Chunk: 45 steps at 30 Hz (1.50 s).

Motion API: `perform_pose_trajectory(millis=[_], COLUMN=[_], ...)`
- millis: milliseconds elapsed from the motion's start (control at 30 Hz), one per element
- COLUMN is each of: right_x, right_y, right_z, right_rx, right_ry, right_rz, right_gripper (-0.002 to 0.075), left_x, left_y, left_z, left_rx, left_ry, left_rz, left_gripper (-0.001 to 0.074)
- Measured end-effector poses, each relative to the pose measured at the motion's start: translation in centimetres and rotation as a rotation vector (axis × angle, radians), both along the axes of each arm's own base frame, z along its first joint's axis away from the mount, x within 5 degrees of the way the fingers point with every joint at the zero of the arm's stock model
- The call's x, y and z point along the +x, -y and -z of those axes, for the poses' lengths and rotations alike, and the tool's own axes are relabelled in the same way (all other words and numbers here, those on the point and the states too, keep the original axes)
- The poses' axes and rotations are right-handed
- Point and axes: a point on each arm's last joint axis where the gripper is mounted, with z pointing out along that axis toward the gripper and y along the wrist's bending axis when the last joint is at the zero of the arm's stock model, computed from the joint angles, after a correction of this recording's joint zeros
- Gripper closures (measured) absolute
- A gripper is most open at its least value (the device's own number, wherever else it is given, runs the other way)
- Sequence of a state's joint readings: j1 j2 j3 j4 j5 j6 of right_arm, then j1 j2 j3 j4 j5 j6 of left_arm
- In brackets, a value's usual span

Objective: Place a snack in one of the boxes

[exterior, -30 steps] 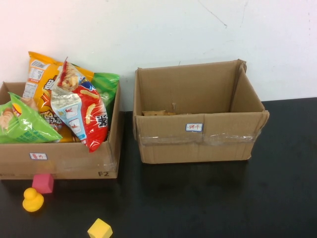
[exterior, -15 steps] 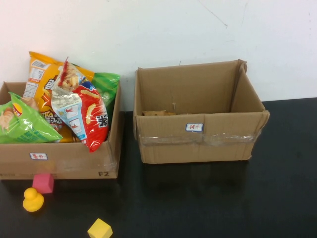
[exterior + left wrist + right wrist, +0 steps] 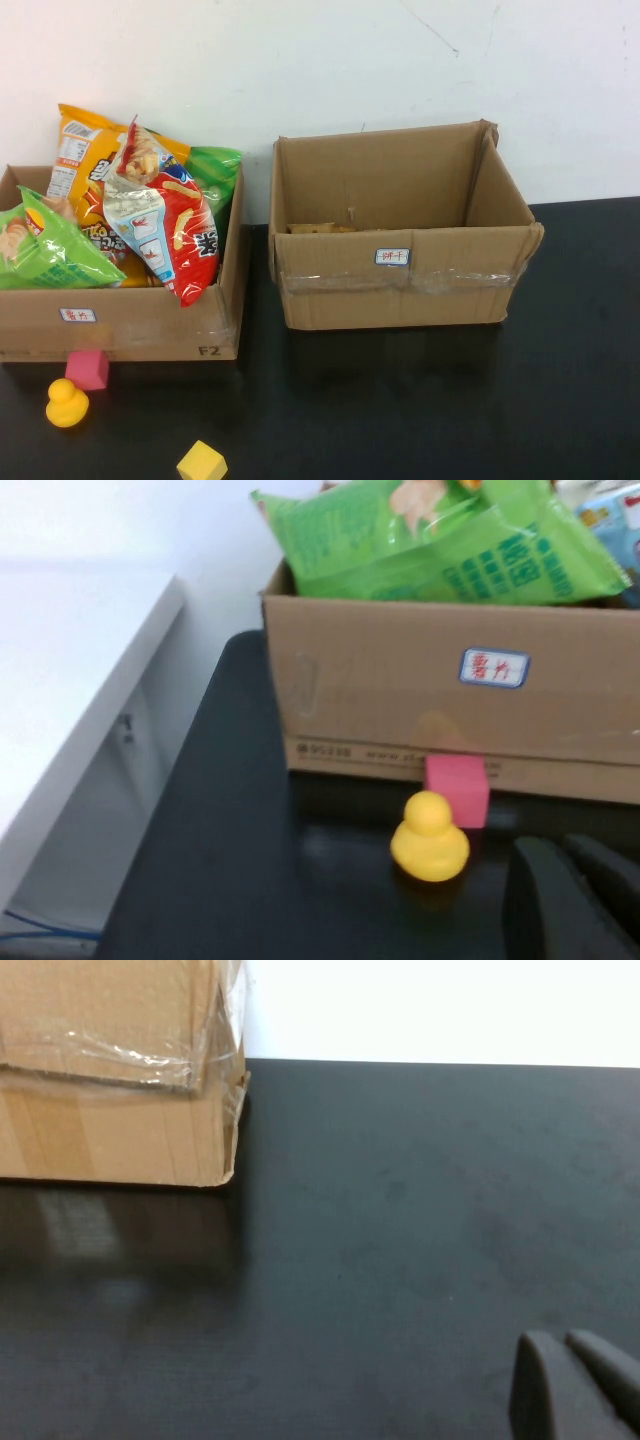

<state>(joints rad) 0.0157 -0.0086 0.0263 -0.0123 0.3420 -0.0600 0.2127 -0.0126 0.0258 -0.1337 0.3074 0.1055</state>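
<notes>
Snacks [image 3: 160, 215] in left box [image 3: 150, 325], apart from left pincer [image 3: 575, 895] & right pincer [image 3: 580, 1380], both empty, fingers together.

high: raised, facing wall | wrists: low, close | shared: left box [image 3: 120, 325], probably duck [image 3: 429, 837]

Neither of your arms shows in the high view. Your left end effector [image 3: 575, 900] appears only in the left wrist view, as dark fingers close side by side, well over the table [image 3: 250, 880], holding nothing. Your right end effector [image 3: 575, 1385] shows the same way in the right wrist view: fingers together, empty, well above the table.
</notes>
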Motion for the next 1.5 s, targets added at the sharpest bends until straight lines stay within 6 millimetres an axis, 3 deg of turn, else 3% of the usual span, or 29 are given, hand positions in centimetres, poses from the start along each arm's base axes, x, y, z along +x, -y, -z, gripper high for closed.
perform_pose_trajectory(millis=[267, 867, 1167, 1500], right_x=[0.0, 0.0, 0.0, 0.0], right_y=[0.0, 0.0, 0.0, 0.0], right_z=[0.01, 0.01, 0.01, 0.01], right_rx=[0.0, 0.0, 0.0, 0.0], right_ry=[-0.001, -0.001, -0.001, -0.001], right_rz=[0.0, 0.0, 0.0, 0.0], right_gripper=[0.0727, 0.0727, 0.0727, 0.0727], left_x=[-0.03, -0.07, -0.02, -0.02], left_y=[-0.08, -0.03, 0.68, 0.74], left_z=[0.05, 0.09, 0.06, 0.06], left_rx=[0.118, 0.121, 0.123, 0.124], left_ry=[-0.028, -0.042, -0.035, -0.034], left_rz=[0.016, 0.024, 0.159, 0.17], left_gripper=[0.0736, 0.0736, 0.0736, 0.0736])
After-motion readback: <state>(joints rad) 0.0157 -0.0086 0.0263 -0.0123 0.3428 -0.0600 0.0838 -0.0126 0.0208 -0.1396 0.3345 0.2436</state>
